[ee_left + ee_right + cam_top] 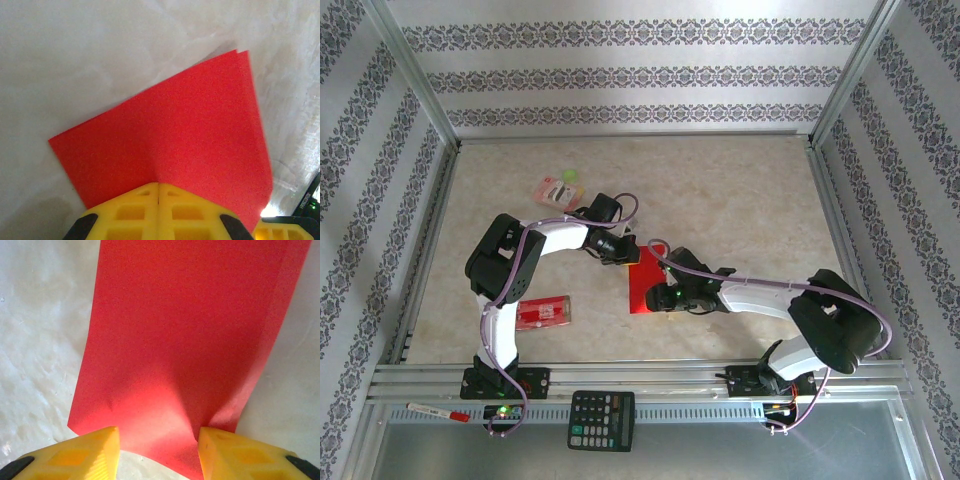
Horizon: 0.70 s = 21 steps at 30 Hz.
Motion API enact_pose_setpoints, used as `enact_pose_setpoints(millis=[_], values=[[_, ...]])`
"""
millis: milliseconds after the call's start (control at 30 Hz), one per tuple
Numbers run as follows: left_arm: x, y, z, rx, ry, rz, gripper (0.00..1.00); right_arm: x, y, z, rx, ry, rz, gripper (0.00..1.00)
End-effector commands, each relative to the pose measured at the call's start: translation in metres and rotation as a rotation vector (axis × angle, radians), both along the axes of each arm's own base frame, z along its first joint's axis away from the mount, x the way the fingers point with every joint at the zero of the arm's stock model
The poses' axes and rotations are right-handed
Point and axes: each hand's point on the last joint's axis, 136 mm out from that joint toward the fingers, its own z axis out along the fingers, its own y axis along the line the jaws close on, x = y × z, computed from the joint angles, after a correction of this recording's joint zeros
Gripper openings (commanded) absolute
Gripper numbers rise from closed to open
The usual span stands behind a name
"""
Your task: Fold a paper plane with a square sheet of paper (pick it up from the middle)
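Observation:
The square sheet of paper (pixel 642 282) lies folded double in the middle of the table, plain red; two layered edges show at its far corner in the left wrist view (pixel 190 125). My left gripper (pixel 620 250) is shut, its yellow tips (pixel 158 184) pressed onto the sheet near its upper corner, where a faint crease runs out from them. My right gripper (pixel 660 297) stands open over the sheet's near end (pixel 185 330). Its jaws (pixel 157 432) straddle that edge, and the paper bends up against the right fingertip (pixel 210 437).
A red packet with white print (pixel 542 313) lies beside the left arm. A pink and white packet (pixel 557 187) sits further back. A calculator (pixel 601 406) and a marker (pixel 435 411) rest on the front rail. Metal frame rails bound the table.

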Motion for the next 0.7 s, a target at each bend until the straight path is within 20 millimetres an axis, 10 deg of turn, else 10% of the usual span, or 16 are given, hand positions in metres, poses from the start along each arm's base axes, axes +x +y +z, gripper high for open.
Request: enact_pose_setpoints(millis=[0, 667], values=[[-0.010, 0.015, -0.023, 0.080, 0.066, -0.006, 0.00, 0.004, 0.009, 0.002, 0.018, -0.008, 0.007, 0.47], [-0.009, 0.017, -0.023, 0.091, 0.058, -0.012, 0.00, 0.013, 0.013, 0.022, 0.110, -0.063, 0.003, 0.49]])
